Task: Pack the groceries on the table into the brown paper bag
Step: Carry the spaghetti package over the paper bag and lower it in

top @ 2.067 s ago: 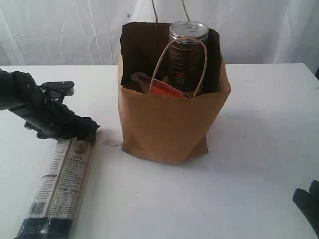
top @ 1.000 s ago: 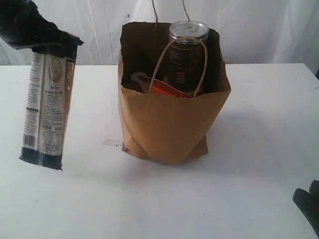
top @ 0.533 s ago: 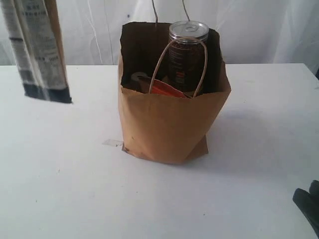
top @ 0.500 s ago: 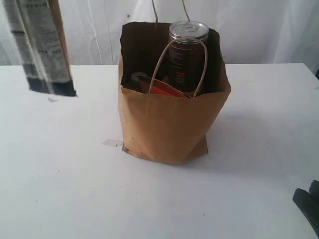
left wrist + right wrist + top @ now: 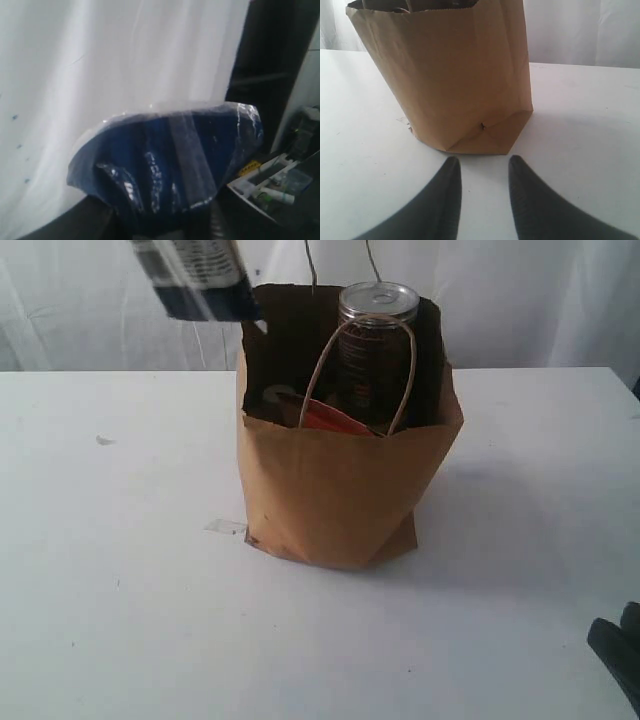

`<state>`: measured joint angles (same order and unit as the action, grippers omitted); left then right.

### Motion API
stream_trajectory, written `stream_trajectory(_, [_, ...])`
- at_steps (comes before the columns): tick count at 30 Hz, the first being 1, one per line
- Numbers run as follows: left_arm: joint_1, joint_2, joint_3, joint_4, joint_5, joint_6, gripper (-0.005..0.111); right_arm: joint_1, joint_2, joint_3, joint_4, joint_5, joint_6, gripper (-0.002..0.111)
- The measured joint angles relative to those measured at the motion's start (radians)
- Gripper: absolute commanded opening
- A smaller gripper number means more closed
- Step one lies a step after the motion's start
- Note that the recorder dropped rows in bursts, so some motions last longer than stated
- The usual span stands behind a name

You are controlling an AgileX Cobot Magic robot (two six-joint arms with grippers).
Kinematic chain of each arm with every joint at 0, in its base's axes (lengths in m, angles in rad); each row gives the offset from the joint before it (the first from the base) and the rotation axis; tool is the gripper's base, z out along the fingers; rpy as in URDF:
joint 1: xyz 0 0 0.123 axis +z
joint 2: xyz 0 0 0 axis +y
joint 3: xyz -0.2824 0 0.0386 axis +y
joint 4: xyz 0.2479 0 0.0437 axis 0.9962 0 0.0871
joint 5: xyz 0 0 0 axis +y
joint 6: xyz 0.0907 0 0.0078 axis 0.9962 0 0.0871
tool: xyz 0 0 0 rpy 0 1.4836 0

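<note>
White curtain [image 5: 90, 310] behind, white table [image 5: 120, 580] below. The brown paper bag [image 5: 340, 490] stands upright mid-table with its mouth open and one cord handle looped over the front.

Contents you can make out:
- The silver-topped tin [image 5: 378, 335] stands tall at the back and pokes above the rim.
- The brown pouch [image 5: 330, 420] leans in front of it, orange label showing.
- A pale rounded thing sits low on the left, too hidden to name.

The long dark-blue pasta packet [image 5: 198, 275] is off the table. Only its lower end shows, in the air just beside the bag's rear left corner and above the rim.

Your left gripper [image 5: 160, 230] is out of view above the packet's end. Judge it clamped on the packet, since nothing else bears it.

Your right gripper [image 5: 484, 160] sits low by the table's near right side, facing the bag. Its fingers are mostly closed with nothing between them.

No other grocery shows on the tabletop. My judgement is that you are nearly done, with the packet the last piece to go in. Whether the smaller items lie deeper in the bag cannot be told.
</note>
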<state>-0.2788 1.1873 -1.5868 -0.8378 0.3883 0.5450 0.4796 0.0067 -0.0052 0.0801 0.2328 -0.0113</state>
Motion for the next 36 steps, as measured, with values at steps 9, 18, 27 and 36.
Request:
stream_trajectory(9, [0.0, 0.007, 0.0, -0.523, 0.018, 0.476, 0.0, 0.0, 0.0, 0.0, 0.0, 0.0, 0.0, 0.031])
stream_trajectory(18, [-0.002, 0.088, 0.0, -0.673, 0.134, 0.617, 0.0, 0.0, 0.0, 0.0, 0.0, 0.0, 0.0, 0.031])
stream_trajectory(27, [-0.144, 0.141, 0.0, -0.687, 0.113, 0.773, 0.0, 0.0, 0.0, 0.0, 0.0, 0.0, 0.0, 0.031])
stream_trajectory(36, [-0.234, 0.2, 0.0, -0.695, 0.04, 0.811, 0.0, 0.0, 0.0, 0.0, 0.0, 0.0, 0.004, 0.031])
